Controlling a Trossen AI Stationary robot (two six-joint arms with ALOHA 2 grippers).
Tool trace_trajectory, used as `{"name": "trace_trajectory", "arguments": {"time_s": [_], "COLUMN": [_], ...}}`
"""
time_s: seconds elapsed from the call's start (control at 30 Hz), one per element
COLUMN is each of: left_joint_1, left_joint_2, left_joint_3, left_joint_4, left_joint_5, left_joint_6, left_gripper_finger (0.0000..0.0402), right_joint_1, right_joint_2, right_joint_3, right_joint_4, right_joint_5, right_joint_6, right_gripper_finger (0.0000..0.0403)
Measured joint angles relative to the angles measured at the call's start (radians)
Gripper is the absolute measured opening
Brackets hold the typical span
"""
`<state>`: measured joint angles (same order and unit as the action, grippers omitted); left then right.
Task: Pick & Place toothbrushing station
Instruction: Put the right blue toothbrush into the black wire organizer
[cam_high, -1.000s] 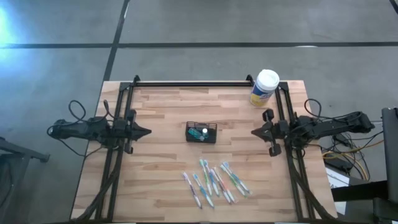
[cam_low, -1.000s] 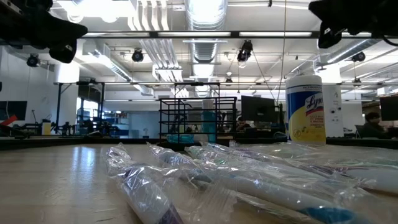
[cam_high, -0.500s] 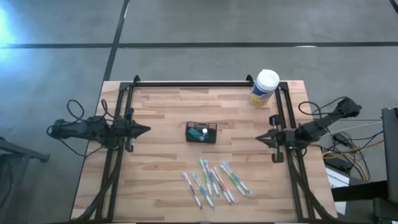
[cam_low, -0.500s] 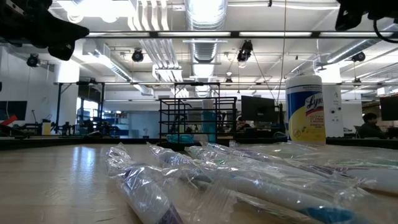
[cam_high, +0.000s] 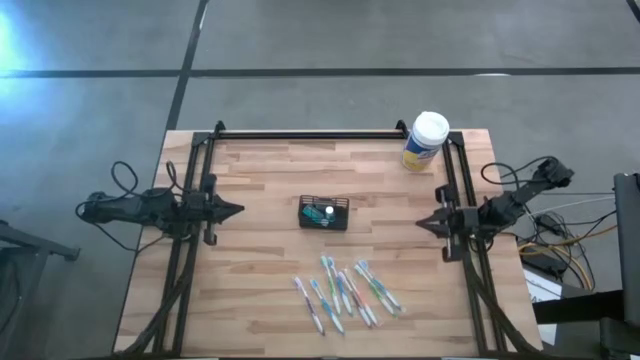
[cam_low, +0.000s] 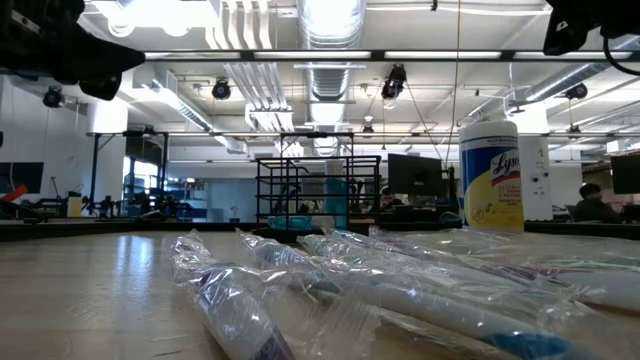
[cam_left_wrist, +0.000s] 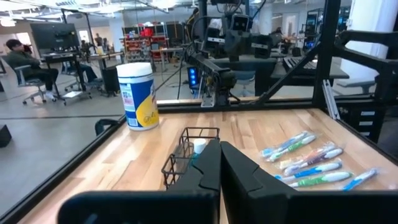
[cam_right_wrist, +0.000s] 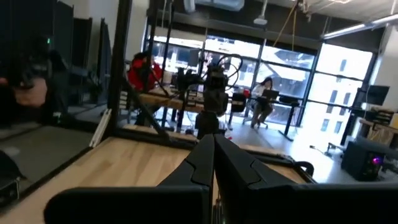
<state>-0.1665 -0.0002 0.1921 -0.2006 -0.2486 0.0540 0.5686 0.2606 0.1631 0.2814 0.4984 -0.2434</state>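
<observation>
The toothbrushing station, a small black wire-mesh holder (cam_high: 324, 212), stands on its base at the middle of the wooden table, with a small white and blue-green thing inside. It also shows in the left wrist view (cam_left_wrist: 184, 154) and the low view (cam_low: 318, 190). My left gripper (cam_high: 236, 210) is shut and empty, left of the holder and pointing at it (cam_left_wrist: 219, 147). My right gripper (cam_high: 421, 222) is shut and empty at the table's right side (cam_right_wrist: 213, 138). Several wrapped toothbrushes (cam_high: 346, 292) lie near the front edge.
A white-lidded, yellow-labelled canister (cam_high: 427, 140) stands at the far right corner; it also shows in the left wrist view (cam_left_wrist: 138, 95). Black frame rails (cam_high: 190, 240) run along the table's left, right and far sides. People sit in the room beyond the table.
My right gripper has drawn back toward the table's right edge and a little toward the near edge, its arm folding up behind it. The holder, toothbrushes and canister have kept still.
</observation>
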Motion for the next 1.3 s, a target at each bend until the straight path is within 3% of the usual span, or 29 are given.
{"name": "trace_trajectory", "arguments": {"time_s": [0.37, 0.5, 0.63, 0.67, 0.77, 0.8, 1.0, 1.3], "left_joint_1": [0.000, 0.000, 0.000, 0.000, 0.000, 0.000, 0.000, 0.000], "left_joint_2": [0.000, 0.000, 0.000, 0.000, 0.000, 0.000, 0.000, 0.000], "left_joint_3": [0.000, 0.000, 0.000, 0.000, 0.000, 0.000, 0.000, -0.002], "left_joint_4": [-0.009, -0.009, -0.016, -0.017, -0.018, -0.018, -0.021, -0.009], "left_joint_5": [0.030, 0.030, 0.030, 0.030, 0.019, 0.014, 0.013, 0.013], "left_joint_6": [-0.003, -0.004, -0.003, -0.001, 0.000, -0.001, -0.008, 0.028], "left_gripper_finger": [0.0006, 0.0008, 0.0008, 0.0008, 0.0009, 0.0009, 0.0009, 0.0009], "right_joint_1": [-0.012, -0.013, -0.011, -0.012, -0.015, -0.015, -0.022, -0.022], "right_joint_2": [0.033, 0.022, 0.022, 0.018, -0.001, -0.009, -0.027, 0.021], "right_joint_3": [-0.010, -0.013, -0.012, -0.011, -0.017, -0.020, -0.039, -0.066], "right_joint_4": [-0.020, -0.011, -0.034, -0.062, -0.141, -0.148, -0.090, -0.090], "right_joint_5": [-0.009, 0.112, -0.048, -0.025, 0.186, 0.196, 0.032, 0.024], "right_joint_6": [0.027, 0.028, 0.028, 0.035, 0.111, 0.118, 0.181, 0.156], "right_gripper_finger": [0.0008, 0.0008, 0.0008, 0.0008, 0.0008, 0.0008, 0.0008, 0.0008]}}
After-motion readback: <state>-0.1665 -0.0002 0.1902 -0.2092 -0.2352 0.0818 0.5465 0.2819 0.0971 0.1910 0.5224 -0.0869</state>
